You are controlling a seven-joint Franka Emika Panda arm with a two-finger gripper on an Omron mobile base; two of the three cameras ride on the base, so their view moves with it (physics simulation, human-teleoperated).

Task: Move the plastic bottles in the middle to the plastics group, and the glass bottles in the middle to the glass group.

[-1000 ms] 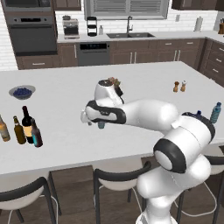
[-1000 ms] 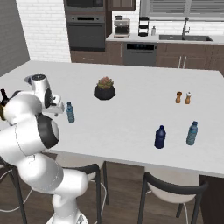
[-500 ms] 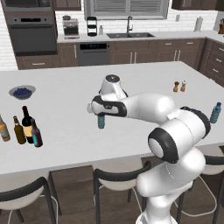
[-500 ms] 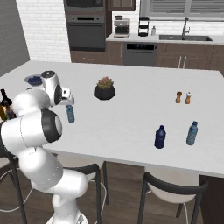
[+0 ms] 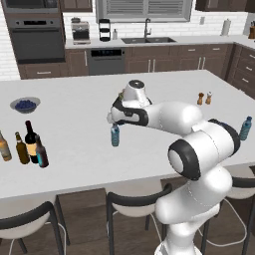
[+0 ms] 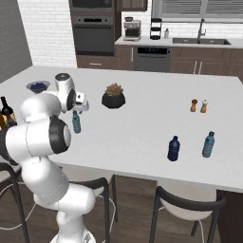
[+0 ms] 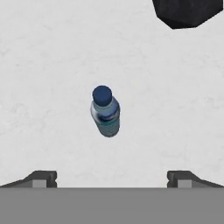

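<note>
The slim light-blue plastic bottle [image 5: 115, 135] [image 6: 76, 122] stands upright mid-counter. My gripper [image 5: 115, 122] [image 6: 76, 110] hangs just above its cap, pointing down. In the hand view the gripper [image 7: 112, 179] is open, and the bottle [image 7: 105, 112] lies ahead between the spread fingertips [image 7: 42, 178], apart from both. At the left end stand the tall wine bottle [image 5: 31, 142] and the maroon bottle [image 5: 41, 152], next to the amber bottle [image 5: 4, 147] and the brown bottle [image 5: 21, 149]. The plastics group is on the right: a dark-blue bottle [image 6: 173, 148] and a light-blue one [image 6: 208, 144] [image 5: 245, 128].
A dark potted plant [image 6: 113, 97] [image 7: 186, 11] sits just beyond the bottle. A grey bowl of blue berries [image 5: 25, 104] [image 6: 38, 86] lies at the far left. Salt and pepper shakers [image 5: 204, 98] [image 6: 198, 105] stand toward the right. Stools line the counter's near edge.
The arm has shifted slightly right, and the hand has turned down over the light-blue bottle. The jaws stay open. The bottles have not moved.
</note>
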